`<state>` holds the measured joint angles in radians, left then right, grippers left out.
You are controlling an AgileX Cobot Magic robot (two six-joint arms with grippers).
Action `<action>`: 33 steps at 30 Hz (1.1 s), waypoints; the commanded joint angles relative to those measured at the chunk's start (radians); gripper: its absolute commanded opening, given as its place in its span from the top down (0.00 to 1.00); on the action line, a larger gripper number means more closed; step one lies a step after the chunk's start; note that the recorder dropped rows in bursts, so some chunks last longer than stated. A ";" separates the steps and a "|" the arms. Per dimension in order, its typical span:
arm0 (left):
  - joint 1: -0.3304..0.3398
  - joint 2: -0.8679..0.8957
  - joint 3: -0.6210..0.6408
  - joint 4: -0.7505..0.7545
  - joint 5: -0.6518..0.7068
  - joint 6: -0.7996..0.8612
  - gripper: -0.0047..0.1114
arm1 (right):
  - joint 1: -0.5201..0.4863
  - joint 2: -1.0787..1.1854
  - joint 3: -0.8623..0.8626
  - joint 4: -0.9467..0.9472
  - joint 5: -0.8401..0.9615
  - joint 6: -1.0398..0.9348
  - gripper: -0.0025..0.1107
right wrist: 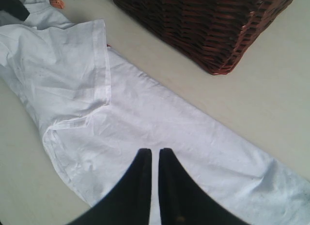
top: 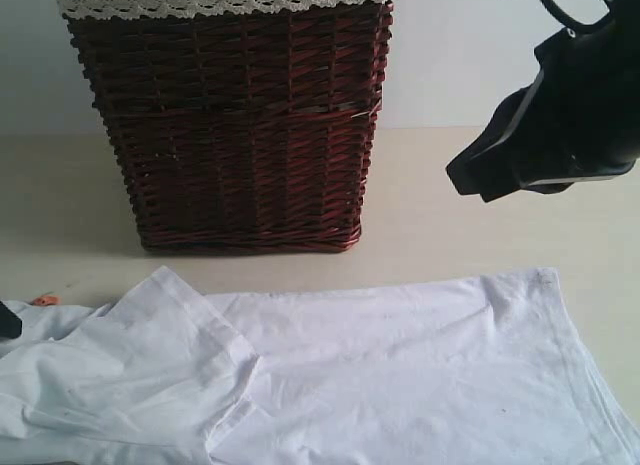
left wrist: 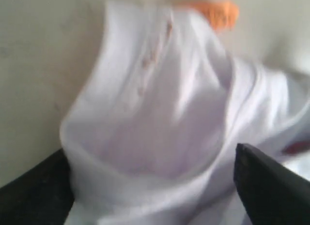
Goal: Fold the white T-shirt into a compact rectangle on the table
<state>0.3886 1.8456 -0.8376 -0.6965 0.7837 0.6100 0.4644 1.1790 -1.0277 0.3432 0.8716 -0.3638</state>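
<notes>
The white T-shirt (top: pixel 380 365) is spread on the table (top: pixel 480 205), in front of the dark red wicker basket (top: pixel 240 135) and apart from it. It is laid out as a long band running across the exterior view, with a short sleeve (right wrist: pixel 72 65) turned over onto the body near the neck end. From this the lengthwise folding is judged to be largely done, though the near edge is cut off and cannot be checked. The band is not yet shortened. The crosswise folds that would bring hem toward collar and make a compact rectangle are judged to be left, and the loose creasing around the sleeve would need smoothing. The left gripper (left wrist: pixel 150 155) is placed at the neck end, its jaws set wide apart. Bunched collar cloth lies between them and a small orange object just beyond, but no pinch on the cloth is shown. The right gripper (right wrist: pixel 155 151) is closed, finger against finger, with nothing held, and is raised in the air above the middle of the band. The table is seen as a smooth, pale cream surface. The basket is edged with white lace trim (top: pixel 220 0), and a plain pale wall is seen behind it.
</notes>
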 commanded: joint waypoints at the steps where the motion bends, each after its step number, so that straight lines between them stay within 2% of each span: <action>1: -0.002 0.034 -0.030 -0.003 -0.133 0.039 0.24 | 0.001 -0.007 -0.004 0.002 -0.007 0.000 0.91; 7: -0.002 0.034 -0.047 0.010 -0.006 0.166 0.24 | 0.001 -0.007 -0.004 0.002 -0.007 0.000 0.91; 14: -0.002 0.034 -0.045 0.051 -0.006 0.174 0.24 | 0.001 -0.007 -0.004 0.002 -0.002 0.000 0.91; 16: -0.002 0.034 -0.045 0.088 -0.032 0.174 0.27 | 0.001 -0.007 -0.004 0.002 -0.002 0.000 0.91; 19: -0.002 0.034 -0.045 0.147 -0.105 0.174 0.37 | 0.001 -0.007 -0.004 0.002 -0.002 0.000 0.91; 23: -0.002 0.034 -0.045 0.147 -0.078 0.174 0.44 | 0.001 -0.007 -0.004 0.004 -0.003 0.000 0.91; 30: -0.002 0.034 -0.045 0.106 -0.002 0.184 0.44 | 0.001 -0.007 -0.004 0.004 -0.003 0.000 0.91; 33: -0.002 0.034 -0.045 0.041 0.025 0.267 0.44 | 0.001 -0.007 -0.004 0.004 -0.003 0.000 0.91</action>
<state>0.3886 1.8711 -0.8865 -0.6061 0.7813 0.8178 0.4644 1.1790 -1.0277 0.3432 0.8716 -0.3638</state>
